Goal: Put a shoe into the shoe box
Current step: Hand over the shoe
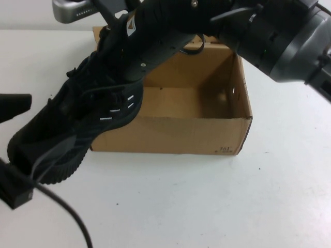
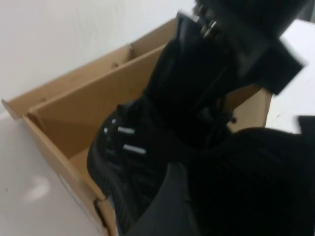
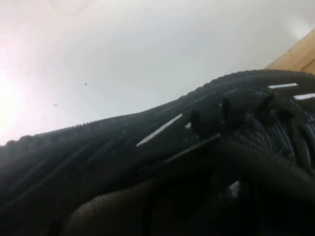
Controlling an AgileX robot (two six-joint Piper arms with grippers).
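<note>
The black knit shoe (image 1: 77,121) hangs tilted in the air over the left end of the brown cardboard shoe box (image 1: 170,135). Its heel points down to the front left, outside the box. My right gripper (image 1: 129,62) reaches across the box from the back right and is shut on the shoe's upper part. In the right wrist view the shoe (image 3: 162,132) fills the lower half of the picture. My left gripper (image 1: 18,147) sits at the shoe's heel at the far left. In the left wrist view the shoe (image 2: 128,162) leans over the box wall (image 2: 64,162).
The box's inside (image 1: 191,101) is open, with its flaps standing at the back. A black cable (image 1: 72,214) trails from the left arm across the white table (image 1: 207,206). The right arm's thick body (image 1: 279,41) hangs over the box's back right corner.
</note>
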